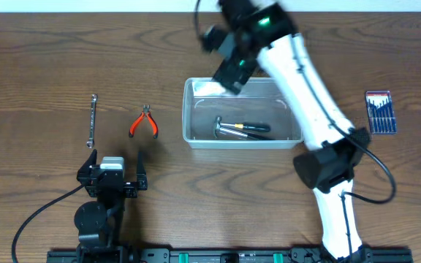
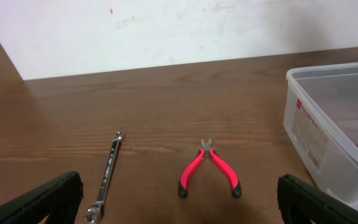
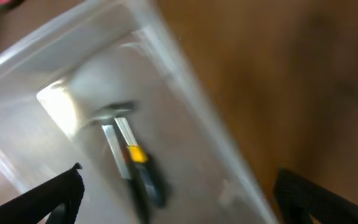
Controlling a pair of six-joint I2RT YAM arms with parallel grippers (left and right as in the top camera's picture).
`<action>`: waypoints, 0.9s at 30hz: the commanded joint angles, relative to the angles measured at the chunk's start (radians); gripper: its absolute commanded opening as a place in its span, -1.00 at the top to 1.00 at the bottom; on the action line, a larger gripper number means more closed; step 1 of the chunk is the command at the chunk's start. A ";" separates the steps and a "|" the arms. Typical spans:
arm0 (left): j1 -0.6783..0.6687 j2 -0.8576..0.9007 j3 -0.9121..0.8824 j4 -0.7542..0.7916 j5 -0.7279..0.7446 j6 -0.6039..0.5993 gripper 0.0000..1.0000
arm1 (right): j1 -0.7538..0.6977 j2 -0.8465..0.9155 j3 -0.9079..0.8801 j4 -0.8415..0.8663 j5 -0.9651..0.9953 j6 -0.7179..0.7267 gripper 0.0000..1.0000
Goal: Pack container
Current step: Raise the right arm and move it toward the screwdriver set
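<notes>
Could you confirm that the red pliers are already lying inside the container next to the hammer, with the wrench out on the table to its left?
Not quite. The overhead view shows the red pliers lying out on the table, between the wrench and the container. The hammer is inside, and the wrench is on the table to its left.

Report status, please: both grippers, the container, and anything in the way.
Left gripper open, empty. Right gripper open, empty, above far edge of container. Container holds hammer; pliers, wrench, screwdriver set outside. Nothing in the way.
</notes>
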 commanded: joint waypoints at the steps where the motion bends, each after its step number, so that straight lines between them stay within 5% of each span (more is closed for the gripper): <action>1: -0.002 -0.001 -0.027 -0.010 0.013 -0.008 -0.96 | -0.119 -0.045 0.104 -0.055 0.139 0.142 -0.99; 14: -0.002 -0.001 -0.027 -0.010 0.014 -0.008 -0.96 | -0.602 -0.135 0.082 -0.179 0.067 0.272 -0.98; 22: -0.002 -0.001 -0.027 -0.010 0.014 -0.008 -0.96 | -0.767 -0.132 -0.195 -0.093 -0.036 0.062 -0.99; 27: -0.002 -0.001 -0.027 -0.010 0.014 -0.008 -0.96 | -0.851 -0.130 -0.403 0.089 -0.046 0.119 -0.98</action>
